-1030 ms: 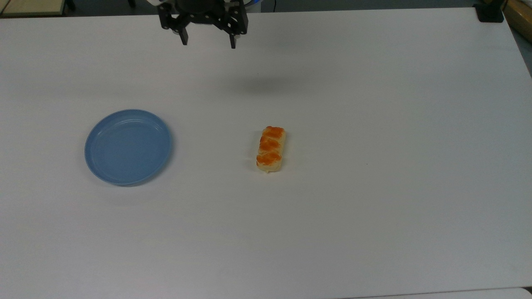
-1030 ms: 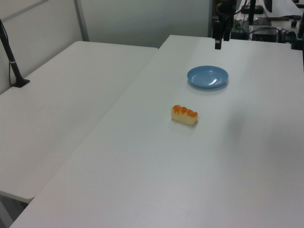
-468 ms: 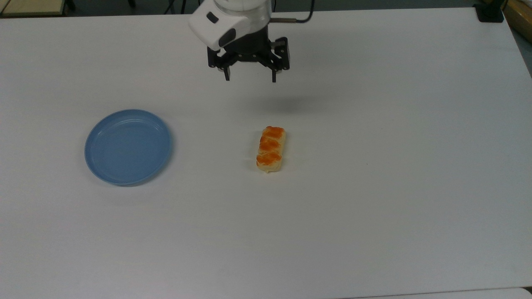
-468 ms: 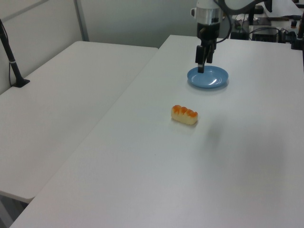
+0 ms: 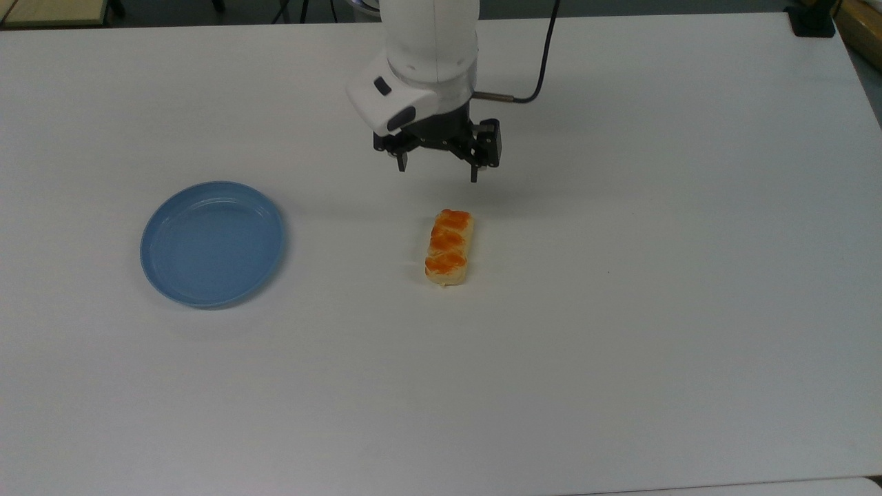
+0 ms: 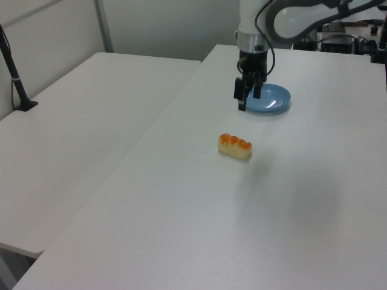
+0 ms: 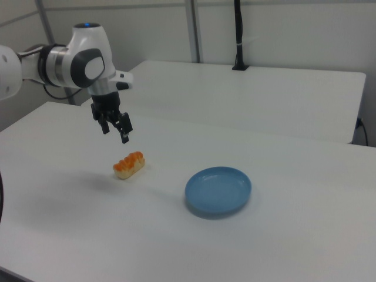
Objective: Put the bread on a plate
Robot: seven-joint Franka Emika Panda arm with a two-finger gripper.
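The bread [image 5: 448, 247], a pale-tan roll with three orange-brown glazed bumps, lies on the white table [image 5: 620, 310] near its middle; I also see the bread [image 6: 234, 145] in the left view and the bread [image 7: 128, 164] in the right view. The light-blue plate [image 5: 212, 242] sits apart at the top view's left, and shows as the plate [image 6: 266, 98] and the plate [image 7: 218, 191]. My gripper [image 5: 438, 170] hangs open and empty above the table, just beyond the bread's far end; the gripper [image 6: 242, 103] and gripper [image 7: 115, 134] stand higher than the roll.
A second white table [image 6: 72, 139] adjoins at the left view's left, with a black post [image 6: 15, 75] on it. A black clamp [image 5: 812, 21] sits at the top view's upper right corner. A cable [image 5: 544, 62] trails from the arm.
The arm has come forward from the table's far edge towards the bread and dropped lower. The fingers stay open. Bread and plate have not moved.
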